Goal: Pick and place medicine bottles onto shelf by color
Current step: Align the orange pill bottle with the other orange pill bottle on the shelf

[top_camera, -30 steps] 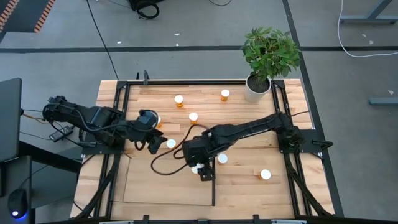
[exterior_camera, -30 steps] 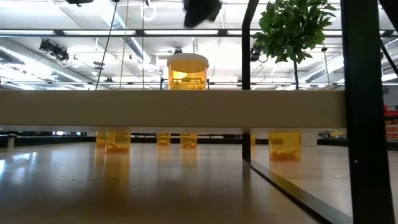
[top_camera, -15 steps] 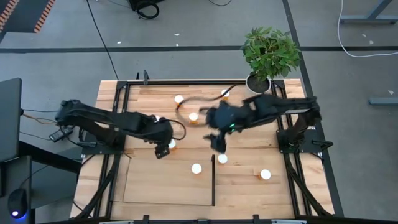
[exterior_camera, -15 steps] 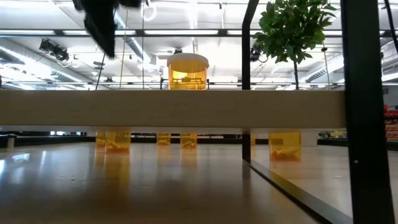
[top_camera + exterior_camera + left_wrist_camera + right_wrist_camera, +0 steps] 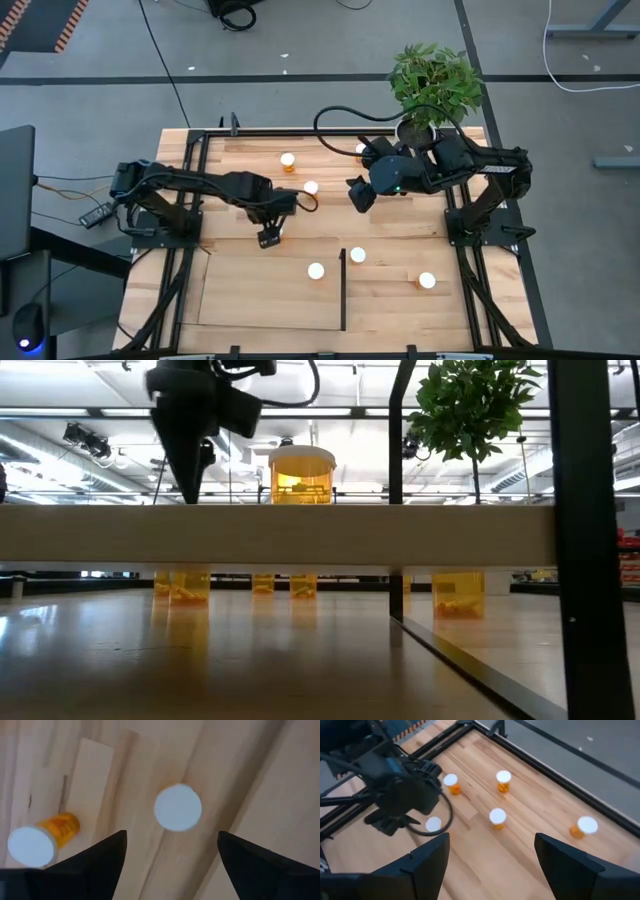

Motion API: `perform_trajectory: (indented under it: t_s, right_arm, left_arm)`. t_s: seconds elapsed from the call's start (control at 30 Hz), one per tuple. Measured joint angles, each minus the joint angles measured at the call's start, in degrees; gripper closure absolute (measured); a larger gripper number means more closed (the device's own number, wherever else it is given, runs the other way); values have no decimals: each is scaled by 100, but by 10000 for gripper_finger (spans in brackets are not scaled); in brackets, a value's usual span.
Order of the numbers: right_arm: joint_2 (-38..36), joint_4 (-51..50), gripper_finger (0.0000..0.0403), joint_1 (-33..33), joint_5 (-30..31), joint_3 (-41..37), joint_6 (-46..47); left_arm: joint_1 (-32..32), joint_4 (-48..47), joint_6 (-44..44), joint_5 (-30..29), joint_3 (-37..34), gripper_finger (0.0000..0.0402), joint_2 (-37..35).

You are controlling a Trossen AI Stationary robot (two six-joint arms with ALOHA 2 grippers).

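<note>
My left gripper (image 5: 270, 238) points straight down, open, above one medicine bottle whose white cap (image 5: 178, 807) shows between its fingers, apart from both. That bottle stands on the tabletop just beyond the shelf (image 5: 240, 295). My right gripper (image 5: 357, 194) hangs open and raised over the table's far middle, with nothing in it. One bottle (image 5: 316, 270) stands on the shelf, left of its black strip (image 5: 343, 290). Other bottles stand on the table: (image 5: 287, 160), (image 5: 311, 187), (image 5: 357, 256), (image 5: 427, 281).
A potted plant (image 5: 432, 85) stands at the far right corner. Black frame rails (image 5: 190, 150) run along the table's edges. In the low view the shelf's edge (image 5: 280, 535) spans the picture, with a black post (image 5: 585, 540) at the right.
My left gripper has sunk and rolled, and now hangs over a bottle by the shelf. My right gripper has risen from the bottle on the shelf and drawn back toward the far right, turning as it went. That bottle stays upright.
</note>
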Motion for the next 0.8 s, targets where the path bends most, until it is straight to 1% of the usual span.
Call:
perform_trajectory:
  t_s: [0.13, 0.4, 0.63, 0.8]
  right_arm:
    - [0, -61, 104, 7, 1, -2, 261]
    - [1, -236, 104, 48, 0, -2, 503]
    - [2, -313, 104, 48, 2, -2, 533]
    - [4, -323, 104, 48, 2, -2, 532]
  left_arm:
    - [-60, 113, 566, 3, -37, 68, 40]
    - [-53, 165, 873, -26, -45, 65, 290]
    - [-56, 184, 1139, -86, -46, 65, 733]
    - [-86, 288, 1175, -82, -48, 65, 952]
